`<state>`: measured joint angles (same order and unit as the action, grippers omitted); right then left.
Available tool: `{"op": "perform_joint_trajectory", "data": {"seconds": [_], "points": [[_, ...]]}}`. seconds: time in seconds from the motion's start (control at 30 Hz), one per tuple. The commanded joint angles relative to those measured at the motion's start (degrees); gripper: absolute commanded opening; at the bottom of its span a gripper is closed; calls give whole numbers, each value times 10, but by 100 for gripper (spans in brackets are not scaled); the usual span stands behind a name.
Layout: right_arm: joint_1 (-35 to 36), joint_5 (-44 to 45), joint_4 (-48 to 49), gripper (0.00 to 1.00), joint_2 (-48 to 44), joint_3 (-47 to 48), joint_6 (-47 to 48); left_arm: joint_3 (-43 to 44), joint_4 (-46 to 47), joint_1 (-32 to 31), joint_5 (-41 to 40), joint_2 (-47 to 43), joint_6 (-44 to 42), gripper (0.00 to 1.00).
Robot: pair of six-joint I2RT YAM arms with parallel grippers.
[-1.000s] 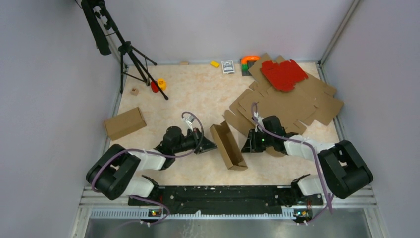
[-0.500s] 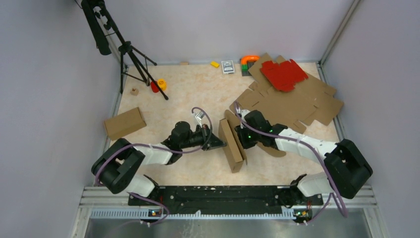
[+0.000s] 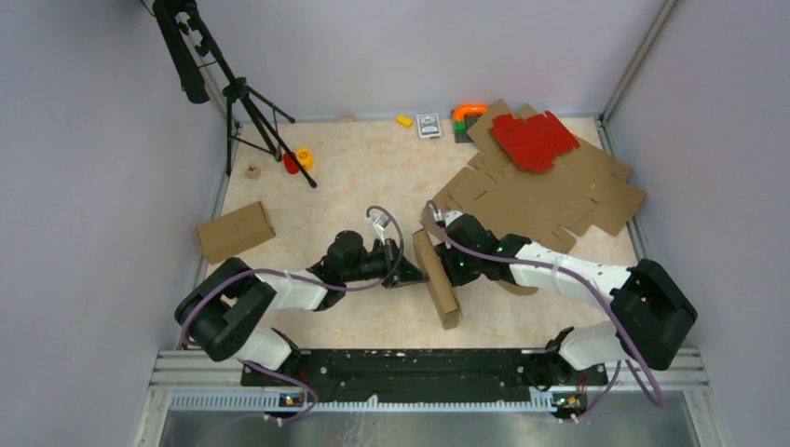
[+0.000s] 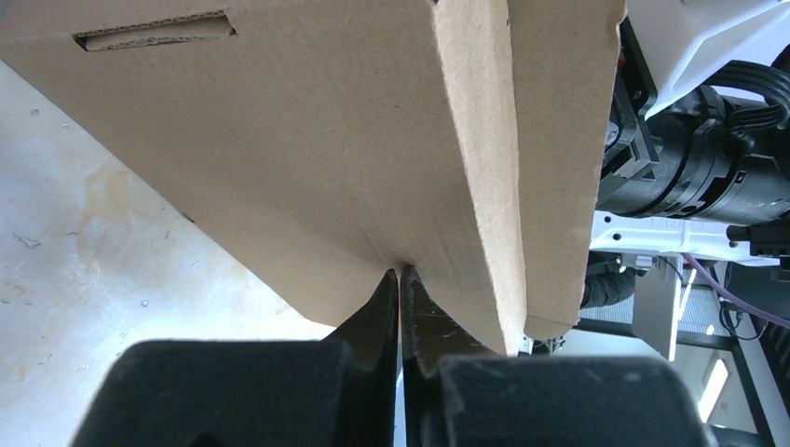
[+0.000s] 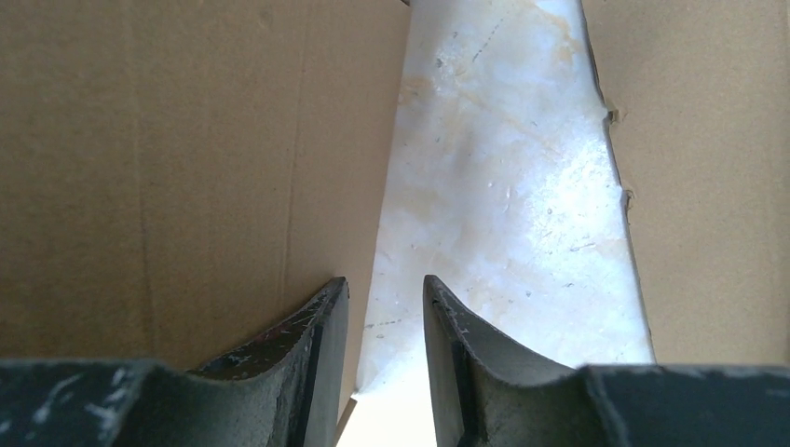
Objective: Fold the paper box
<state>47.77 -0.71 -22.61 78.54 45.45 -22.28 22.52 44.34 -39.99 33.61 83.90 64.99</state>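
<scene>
left gripper pressed together against the paper box; right gripper spread beside it

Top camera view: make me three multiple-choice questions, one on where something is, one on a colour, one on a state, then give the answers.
1. Where is the paper box?
A) between the left gripper and the right gripper
B) against the far wall
C) off the table

2. What colour is the die-cut sheet lying on the flat cardboard pile?
A) blue
B) red
C) green

3. What state is the left gripper in?
A) shut, tips against the box
B) wide open
C) holding a yellow block

Answers:
1 A, the top view shows a gripper on each side of it.
2 B, it is plainly red.
3 A, its wrist view shows it closed at the cardboard fold.
</scene>
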Motion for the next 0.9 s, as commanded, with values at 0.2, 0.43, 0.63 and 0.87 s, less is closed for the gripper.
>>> {"op": "perform_joint_trajectory", "data": {"seconds": [0.2, 0.43, 0.63, 0.87], "points": [[12, -31, 27, 38, -34, -1, -25, 9, -12, -20, -26, -45, -12, 15], [-15, -87, 70, 38, -75, -45, -45, -16, 31, -20, -19, -87, 17, 40], [-15, -94, 73, 38, -77, -47, -45, -18, 6, -20, -22, -110, 19, 56], [-15, -88, 80, 38, -68, -55, -45, -37, 22, -20, -36, -116, 26, 69]]}}
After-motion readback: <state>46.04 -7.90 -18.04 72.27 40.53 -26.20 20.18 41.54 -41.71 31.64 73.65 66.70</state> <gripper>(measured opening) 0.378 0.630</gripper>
